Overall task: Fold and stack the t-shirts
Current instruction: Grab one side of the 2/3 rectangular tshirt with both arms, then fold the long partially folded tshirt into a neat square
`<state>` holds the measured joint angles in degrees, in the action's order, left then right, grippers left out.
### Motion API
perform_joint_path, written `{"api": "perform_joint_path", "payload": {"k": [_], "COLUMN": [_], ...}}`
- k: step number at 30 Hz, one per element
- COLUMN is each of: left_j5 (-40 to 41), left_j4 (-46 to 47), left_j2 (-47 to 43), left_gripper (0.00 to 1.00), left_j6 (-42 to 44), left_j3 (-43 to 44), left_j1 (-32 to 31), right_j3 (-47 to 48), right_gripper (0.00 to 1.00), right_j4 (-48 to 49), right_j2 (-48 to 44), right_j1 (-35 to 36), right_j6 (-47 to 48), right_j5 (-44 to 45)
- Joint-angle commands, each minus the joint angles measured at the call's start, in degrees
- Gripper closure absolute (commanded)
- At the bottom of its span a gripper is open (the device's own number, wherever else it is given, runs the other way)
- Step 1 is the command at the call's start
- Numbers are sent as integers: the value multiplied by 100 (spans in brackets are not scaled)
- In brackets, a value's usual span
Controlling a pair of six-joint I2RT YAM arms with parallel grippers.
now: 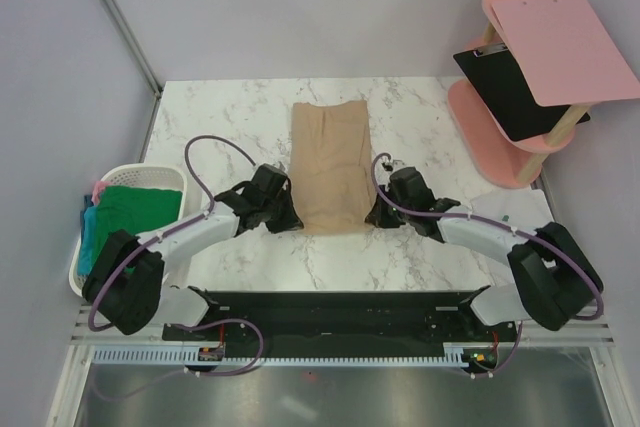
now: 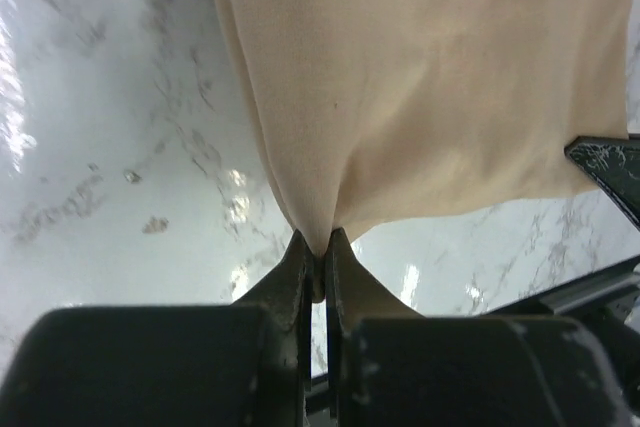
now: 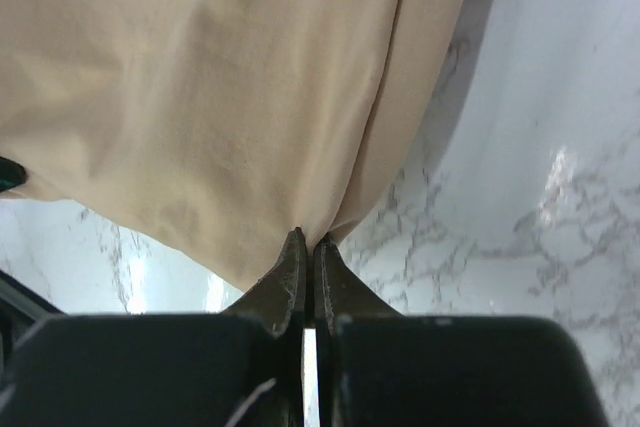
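A tan t-shirt (image 1: 330, 167) lies folded into a long strip in the middle of the marble table (image 1: 230, 112). My left gripper (image 1: 283, 209) is shut on its near left corner; in the left wrist view the tan t-shirt (image 2: 430, 97) bunches into the left gripper (image 2: 318, 245). My right gripper (image 1: 380, 209) is shut on the near right corner; the right wrist view has the tan t-shirt (image 3: 200, 87) pinched at the right gripper (image 3: 308, 239). Green (image 1: 140, 209), teal-blue (image 1: 90, 232) and pink (image 1: 98, 188) t-shirts lie in the basket.
A white slatted laundry basket (image 1: 150, 175) sits at the table's left edge. A pink two-tier stand (image 1: 505, 97) at the right rear carries a pink clipboard (image 1: 565, 47) and a black clipboard (image 1: 515, 87). White paper (image 1: 510, 209) lies by the right arm.
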<state>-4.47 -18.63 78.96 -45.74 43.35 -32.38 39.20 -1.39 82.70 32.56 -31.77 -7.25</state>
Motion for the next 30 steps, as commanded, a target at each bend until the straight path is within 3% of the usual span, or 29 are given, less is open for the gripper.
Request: {"api": "perform_joint_path", "payload": {"k": [1,6,10,21,30], "left_j5": [122,270,577,473,-449], "left_j4": [-535,-1088,-1545,-1986,-2180], "left_j2": [-433,-566,-400,954,2456], "left_gripper": [98,98,98,98,98], "left_j6": [-418,-278,29,978,1594], "left_j3": [-64,418,1218,3705,5349], "left_j1": [-540,-691,-664,65,759], "right_j3": [-500,-502,139,2503,4077], "right_gripper": [100,100,100,100,100], "right_j4": [-423,-1038,-1390,-1250,-1180], "right_j2": [-736,-1633,-1766,166,1687], "right_j1": [119,137,128,76,-293], "right_j6": [-136,-14,293,1120,1401], "right_j5": [-198,46,451,1181,1182]}}
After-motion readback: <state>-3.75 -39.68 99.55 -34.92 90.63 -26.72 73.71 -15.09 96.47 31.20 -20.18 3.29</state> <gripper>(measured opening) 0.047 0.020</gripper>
